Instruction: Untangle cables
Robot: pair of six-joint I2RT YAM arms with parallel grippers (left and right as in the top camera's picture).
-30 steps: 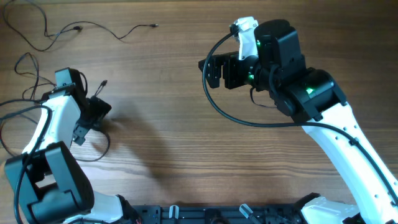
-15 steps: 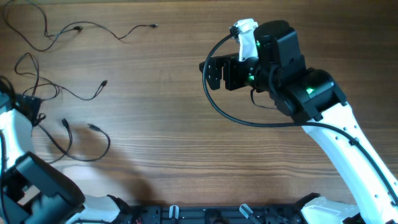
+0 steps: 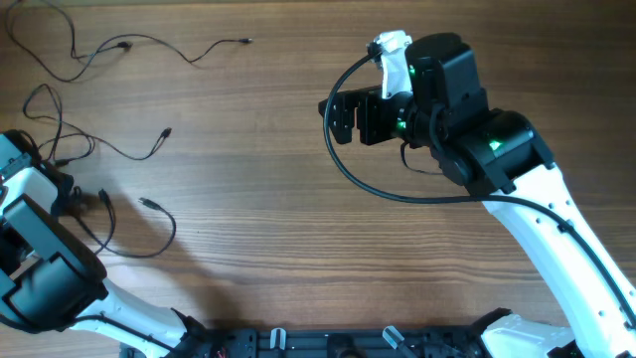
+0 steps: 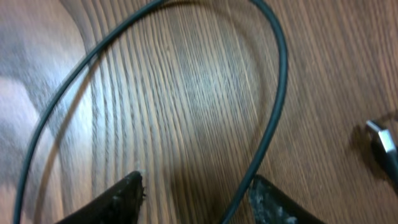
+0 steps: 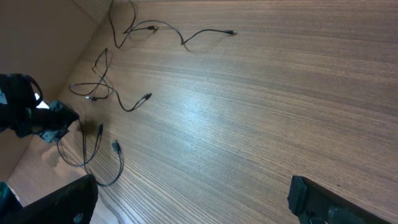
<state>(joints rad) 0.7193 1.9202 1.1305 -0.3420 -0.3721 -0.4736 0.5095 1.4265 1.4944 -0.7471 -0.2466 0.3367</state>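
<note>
Overhead and wrist views of the cables [image 3: 124,45]: three thin black strands with small plug ends, lying loose on the left part of the wooden table [image 3: 258,209]. The top strand [image 3: 199,60] runs in shallow waves along the far edge, from a loop in the corner to a plug pointing right, and lies close to the middle one. The middle strand [image 3: 157,144] forms a narrow loop at the left and trails to a plug at its right end. The lower strand [image 3: 174,231] curves in an open hook, its two plug ends near each other. Whether the middle and lower strands touch is hidden by the left arm [image 3: 25,189]. That arm is folded at the left edge of the table, with the left gripper [image 4: 196,202] low over the wood beside the lower strand. In its wrist view the fingers [image 4: 121,199] stand apart. A wide arc of cable sweeps across the surface and passes between them unpinched, and a silver-tipped plug [image 4: 382,140] lies at the right margin. The right arm [image 3: 517,189] reaches from the near right corner to mid-table, well clear of the cables. The right gripper [image 5: 193,202] faces left toward them above the table, jaws wide apart and empty
</note>
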